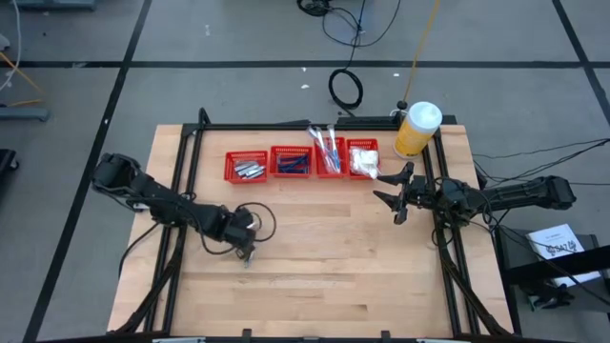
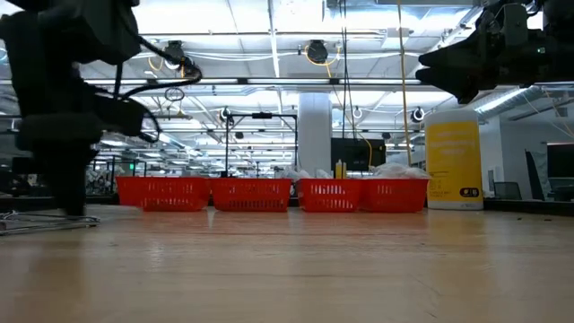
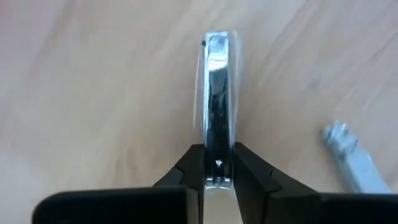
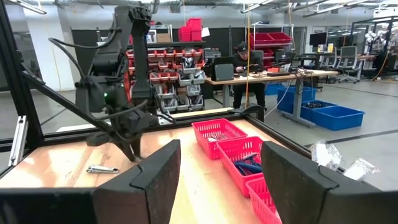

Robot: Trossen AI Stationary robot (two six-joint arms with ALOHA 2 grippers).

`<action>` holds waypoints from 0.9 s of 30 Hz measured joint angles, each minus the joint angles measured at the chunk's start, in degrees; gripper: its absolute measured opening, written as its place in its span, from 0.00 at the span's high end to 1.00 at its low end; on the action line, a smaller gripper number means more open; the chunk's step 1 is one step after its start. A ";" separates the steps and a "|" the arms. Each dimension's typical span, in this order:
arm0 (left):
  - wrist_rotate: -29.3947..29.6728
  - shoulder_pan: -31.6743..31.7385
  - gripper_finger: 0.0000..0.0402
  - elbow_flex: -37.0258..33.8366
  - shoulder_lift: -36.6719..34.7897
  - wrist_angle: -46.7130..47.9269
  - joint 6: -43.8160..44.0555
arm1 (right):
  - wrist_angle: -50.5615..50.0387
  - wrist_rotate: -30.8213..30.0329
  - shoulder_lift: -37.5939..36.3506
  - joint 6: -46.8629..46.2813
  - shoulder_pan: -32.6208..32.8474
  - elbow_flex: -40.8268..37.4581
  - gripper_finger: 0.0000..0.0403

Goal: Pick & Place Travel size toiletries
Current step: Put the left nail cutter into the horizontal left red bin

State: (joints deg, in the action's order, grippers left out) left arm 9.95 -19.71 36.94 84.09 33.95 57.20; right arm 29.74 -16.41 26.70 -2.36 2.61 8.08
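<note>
No legible text in any view. The big yellow plastic bottle with a white cap (image 2: 454, 165) has a pale printed label block and a small dark mark near its base, but the lettering can't be made out. The white paper sheet (image 1: 556, 239) off the table's right edge has dark print, also unreadable. No markings visible on the red mesh baskets (image 2: 269, 193).

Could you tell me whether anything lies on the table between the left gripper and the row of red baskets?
No, nothing does: in the high view only bare wood separates the left gripper from the red baskets.
</note>
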 joint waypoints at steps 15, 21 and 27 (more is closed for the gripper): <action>5.69 11.70 0.93 -0.12 -1.91 -33.01 -39.78 | 0.00 -0.10 0.09 -1.04 0.00 0.00 0.47; 5.57 16.63 0.93 -0.06 -10.30 -33.00 -48.17 | 0.00 -0.32 0.17 -1.04 0.00 0.00 0.47; 6.28 22.91 0.93 0.04 -22.24 -22.33 -50.80 | 0.00 -0.46 0.39 -0.12 0.00 0.00 0.47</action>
State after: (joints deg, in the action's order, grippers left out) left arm 16.23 3.20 36.97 61.85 11.62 6.40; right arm 29.74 -16.87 27.09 -2.48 2.61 8.08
